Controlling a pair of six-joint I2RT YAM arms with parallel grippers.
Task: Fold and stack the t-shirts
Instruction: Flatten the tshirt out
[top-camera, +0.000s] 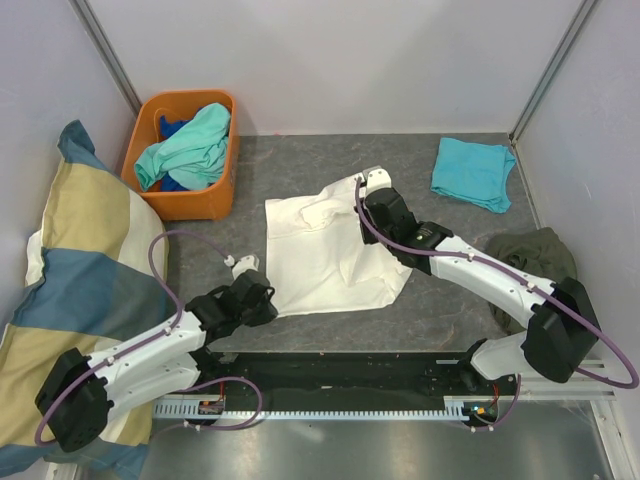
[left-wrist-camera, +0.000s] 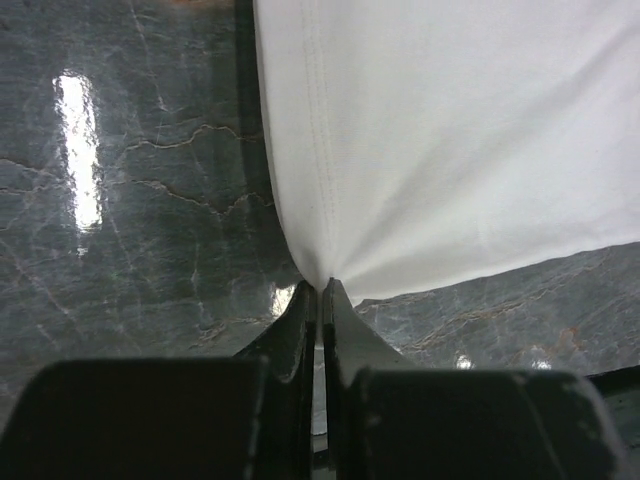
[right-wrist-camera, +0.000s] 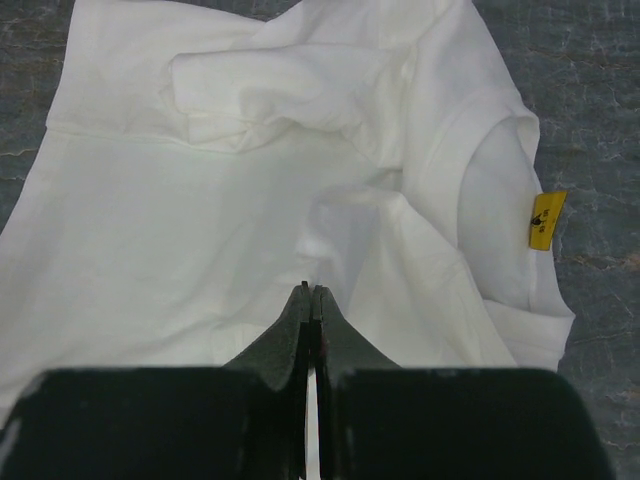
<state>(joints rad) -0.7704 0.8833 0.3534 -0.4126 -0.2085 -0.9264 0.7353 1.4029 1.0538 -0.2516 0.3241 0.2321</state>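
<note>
A cream-white t-shirt lies spread on the grey table, its collar and a yellow tag toward the right. My left gripper is shut on the shirt's near-left hem corner; the cloth fans out taut from it. My right gripper is over the shirt's far-right part, shut, with a pinch of white cloth at its tips. A folded turquoise tee lies at the back right. A mint-green tee and a blue one are in the basket.
An orange basket stands at the back left. A big yellow-and-blue checked pillow leans along the left wall. A dark olive garment lies crumpled at the right, by the right arm. Walls enclose the table on three sides.
</note>
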